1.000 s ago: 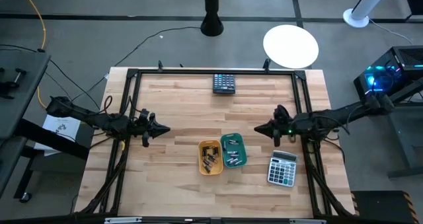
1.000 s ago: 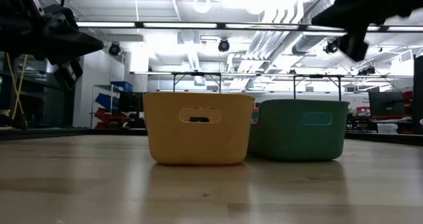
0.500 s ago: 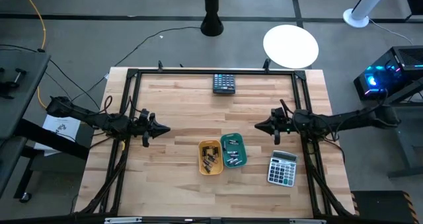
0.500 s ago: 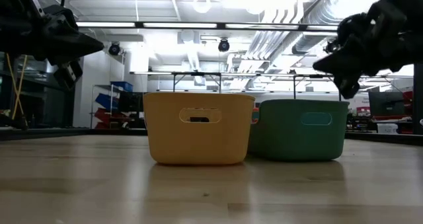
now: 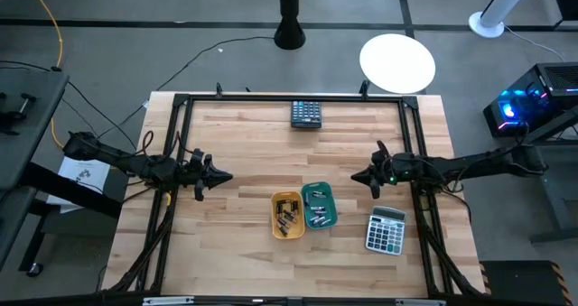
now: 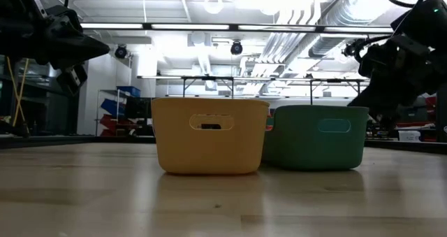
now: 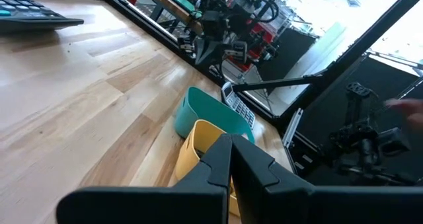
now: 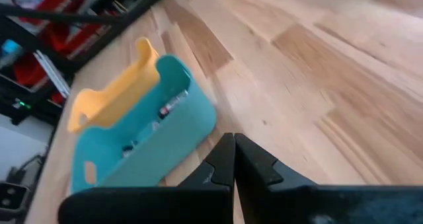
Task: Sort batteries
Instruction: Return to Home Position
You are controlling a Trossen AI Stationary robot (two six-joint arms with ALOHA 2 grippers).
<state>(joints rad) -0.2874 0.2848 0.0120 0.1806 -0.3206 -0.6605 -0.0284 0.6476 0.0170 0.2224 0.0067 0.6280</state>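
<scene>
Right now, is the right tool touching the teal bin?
Apart. The high view shows a strip of bare table between the right tool and the teal bin.

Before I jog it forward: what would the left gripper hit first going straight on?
Likely the right gripper, facing it across the table; the left gripper points past the teal bin, not into it. Depth unclear.

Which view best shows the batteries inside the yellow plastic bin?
The high view: looking straight down, it shows dark cylindrical batteries in the yellow plastic bin. The low view shows only its wall; the wrist views, just its edges.
</scene>
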